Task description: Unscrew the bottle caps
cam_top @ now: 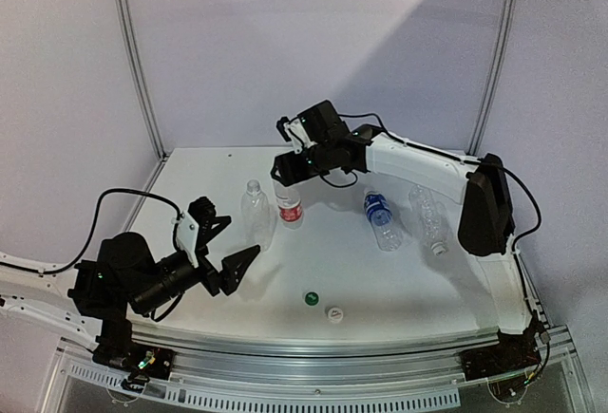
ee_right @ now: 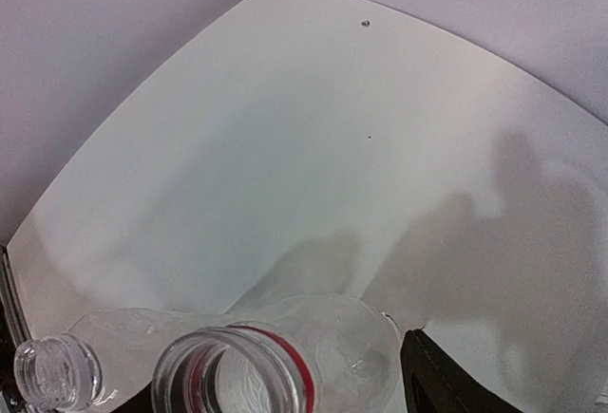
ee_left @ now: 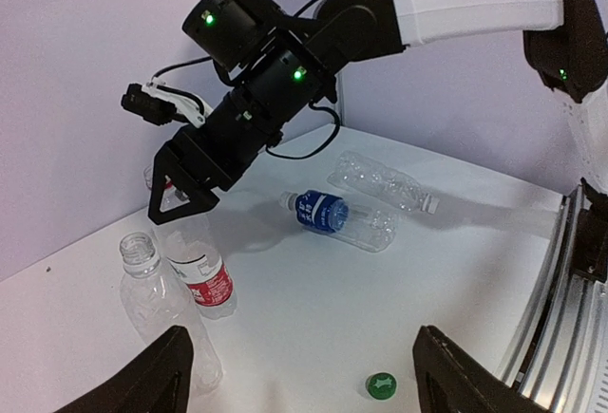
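Two bottles look done and two left, as I judge it. The right tool (cam_top: pixel 287 178) sits over the red-label bottle (cam_top: pixel 291 206) at 11 o'clock on the bench (cam_top: pixel 399 285), jaws parted either side of the bare neck, gripping nothing. The left tool (cam_top: pixel 228 240) is wide apart and empty at 8 o'clock. The unlabelled upright bottle (cam_top: pixel 257 215) stands just beside the red-label one, at its 9 o'clock, mouth bare too. The green cap (cam_top: pixel 311 297) and white cap (cam_top: pixel 333 313) lie loose at 6 o'clock, near the front edge. The blue-label bottle (cam_top: pixel 382 219) and second unlabelled bottle (cam_top: pixel 427 215) lie flat at 2 o'clock. The latter has a pale cap (ee_left: pixel 432 206) on; the blue-label bottle's cap is too small to tell

Risks:
- a tilted lift-off snags a finger on the red-label rim; the bottle looks empty and light, so it tips into its neighbour and both go down
- the flat bottles roll away when nudged from the side
- thin plastic buckles under a hard squeeze, so the cap slips instead of turning
- a left arm sweep knocks the loose caps off the front edge
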You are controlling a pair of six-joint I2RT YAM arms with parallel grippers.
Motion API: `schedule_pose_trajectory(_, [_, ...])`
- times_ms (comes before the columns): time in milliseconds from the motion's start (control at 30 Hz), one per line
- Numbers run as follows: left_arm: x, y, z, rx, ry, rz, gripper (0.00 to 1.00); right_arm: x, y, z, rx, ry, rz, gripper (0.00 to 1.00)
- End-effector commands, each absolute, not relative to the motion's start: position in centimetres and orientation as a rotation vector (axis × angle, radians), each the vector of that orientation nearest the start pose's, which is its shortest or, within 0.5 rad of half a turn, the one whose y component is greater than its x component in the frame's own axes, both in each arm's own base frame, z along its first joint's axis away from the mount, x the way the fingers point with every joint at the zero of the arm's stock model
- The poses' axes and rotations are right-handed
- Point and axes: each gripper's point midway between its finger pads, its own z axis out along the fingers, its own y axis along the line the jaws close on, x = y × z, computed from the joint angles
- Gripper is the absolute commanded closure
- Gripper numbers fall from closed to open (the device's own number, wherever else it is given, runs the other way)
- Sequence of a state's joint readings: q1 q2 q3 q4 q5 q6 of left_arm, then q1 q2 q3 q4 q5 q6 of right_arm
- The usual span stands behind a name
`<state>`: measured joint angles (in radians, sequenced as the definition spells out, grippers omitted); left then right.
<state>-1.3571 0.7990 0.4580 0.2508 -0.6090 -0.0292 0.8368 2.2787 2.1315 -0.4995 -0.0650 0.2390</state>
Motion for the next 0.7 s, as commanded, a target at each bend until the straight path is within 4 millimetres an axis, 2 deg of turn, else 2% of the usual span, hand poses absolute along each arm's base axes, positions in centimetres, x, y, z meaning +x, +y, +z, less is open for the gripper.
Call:
schedule_pose_trajectory(0, [16.1,-27.5,25.6,0.63,1.549,-0.552,0.18,41.4,47.5,23.0,-0.688,2.122,0.688,0.33])
schedule_pose_trajectory(667, [16.0,-27.7,25.4,0.637,1.551,-0.554,0.18,40.4,47.2,24.1,-0.715,2.112,0.711,0.3])
